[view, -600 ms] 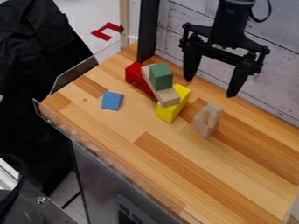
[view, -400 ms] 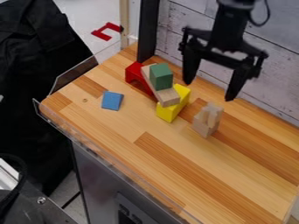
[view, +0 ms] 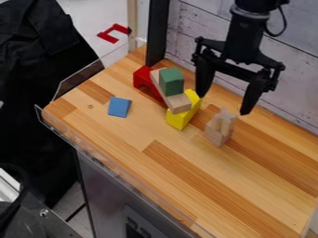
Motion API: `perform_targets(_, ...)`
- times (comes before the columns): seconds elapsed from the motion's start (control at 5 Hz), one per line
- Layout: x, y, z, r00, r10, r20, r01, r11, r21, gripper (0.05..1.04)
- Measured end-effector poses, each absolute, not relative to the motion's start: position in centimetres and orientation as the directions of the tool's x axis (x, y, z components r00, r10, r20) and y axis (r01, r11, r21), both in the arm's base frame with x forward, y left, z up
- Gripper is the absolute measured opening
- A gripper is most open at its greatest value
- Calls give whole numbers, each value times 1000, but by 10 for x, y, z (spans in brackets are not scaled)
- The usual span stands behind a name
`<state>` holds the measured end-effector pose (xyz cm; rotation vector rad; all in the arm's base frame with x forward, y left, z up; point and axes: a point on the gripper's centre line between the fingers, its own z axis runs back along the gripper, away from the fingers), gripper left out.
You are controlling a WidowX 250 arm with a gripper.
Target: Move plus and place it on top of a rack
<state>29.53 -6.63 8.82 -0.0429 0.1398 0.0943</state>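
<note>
The gripper (view: pixel 221 105) hangs open at the upper right, over the back part of the table, its fingers wide apart with nothing between them. I see no plus and no rack by shape. A green block (view: pixel 171 82) rests on a tilted wooden plank (view: pixel 179 102), which lies across a red arch (view: pixel 143 78) and a yellow block (view: pixel 178 119). Below the gripper, toward the front, a small natural-wood piece (view: pixel 220 128) stands on the table. The gripper's left finger is close behind the yellow block in this view; whether they touch I cannot tell.
A blue block (view: pixel 119 107) lies flat on the wooden table (view: pixel 130 148) at the left. Clear guards (view: pixel 79 76) line the left and front edges. A black post (view: pixel 157 32) and a plank wall (view: pixel 298 69) stand behind.
The gripper has come down somewhat toward the table, its fingers still apart. The blocks have stayed where they were.
</note>
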Motion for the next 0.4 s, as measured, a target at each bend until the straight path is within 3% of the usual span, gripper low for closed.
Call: perform_targets(0.4,298,-66,71,984,53,-170,-62,997,-48,999)
